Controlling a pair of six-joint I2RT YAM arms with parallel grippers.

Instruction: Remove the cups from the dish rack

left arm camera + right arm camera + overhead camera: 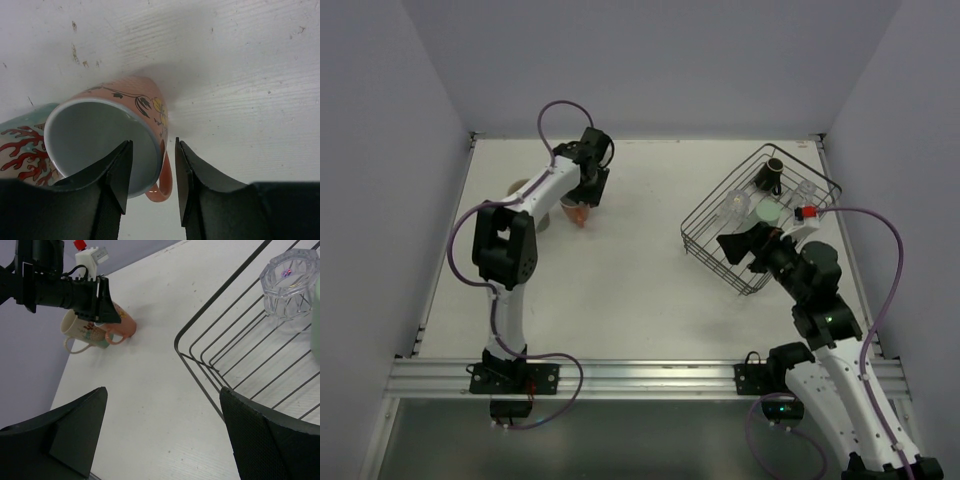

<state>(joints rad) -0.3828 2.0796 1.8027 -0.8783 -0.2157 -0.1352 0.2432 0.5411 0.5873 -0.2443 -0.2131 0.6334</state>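
Observation:
The pinkish cup (117,120) with a handle stands upright, its base on the table, beside the large beige mug (20,145). My left gripper (153,141) is partly open at it, one finger inside the rim and the other outside by the handle. From above, that cup (578,214) and gripper (584,198) are left of centre. The black wire dish rack (705,240) holds the clear glass (735,207), the mint green tumbler (767,211) and the small dark brown mug (773,167). My right gripper (164,390) is open and holds nothing, above the rack's near left part.
The beige mug (523,184) is partly hidden behind the left arm. White walls close in the table on the left, right and far sides. In the right wrist view, the clear glass (290,282) sits just inside the rack wires.

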